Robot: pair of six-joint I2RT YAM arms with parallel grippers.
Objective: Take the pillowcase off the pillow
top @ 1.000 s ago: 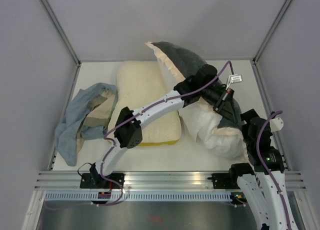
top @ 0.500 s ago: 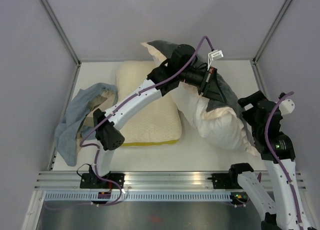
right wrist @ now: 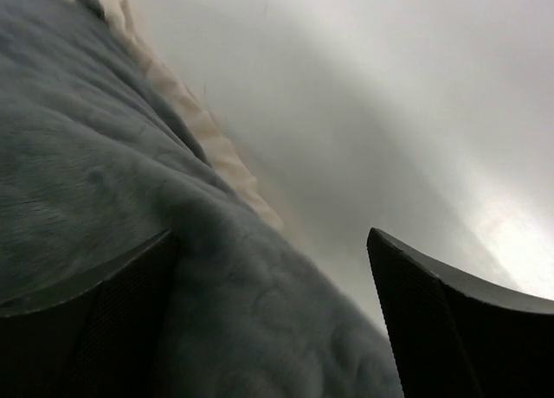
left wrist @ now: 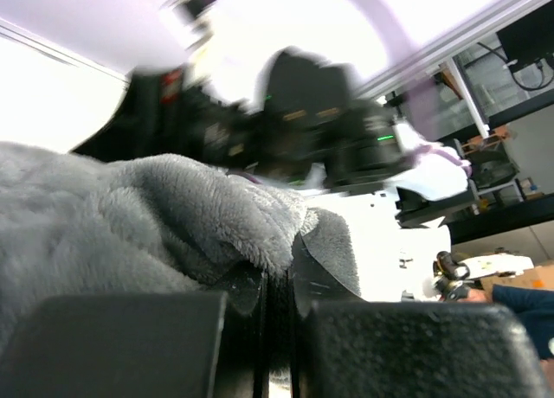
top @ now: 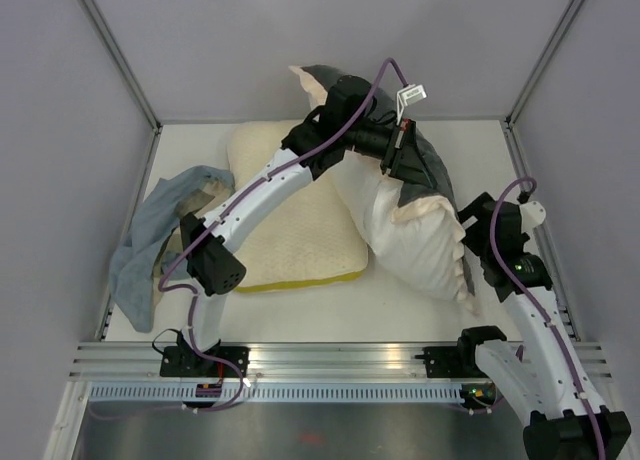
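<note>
Hauled back toward the far edge of the worktop (top: 300, 310), the left pincer (top: 406, 168), shut tight on the dark grey plush, cream-frilled pillowcase (top: 437, 183), has lifted it with the plump pillow (top: 415, 250) still inside, while the right pincer (top: 468, 226) gapes wide, gripping nothing.

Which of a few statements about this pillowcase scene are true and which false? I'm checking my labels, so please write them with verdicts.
1. The left end effector is shut on the pillowcase. True.
2. The right end effector is shut. False: it is open, with grey plush against one finger.
3. The pillowcase is fully off the pillow. False: the pillow is still inside, and the white that shows is the pillowcase's underside.
4. A blue-grey cloth lies on the left side of the table. True.
</note>
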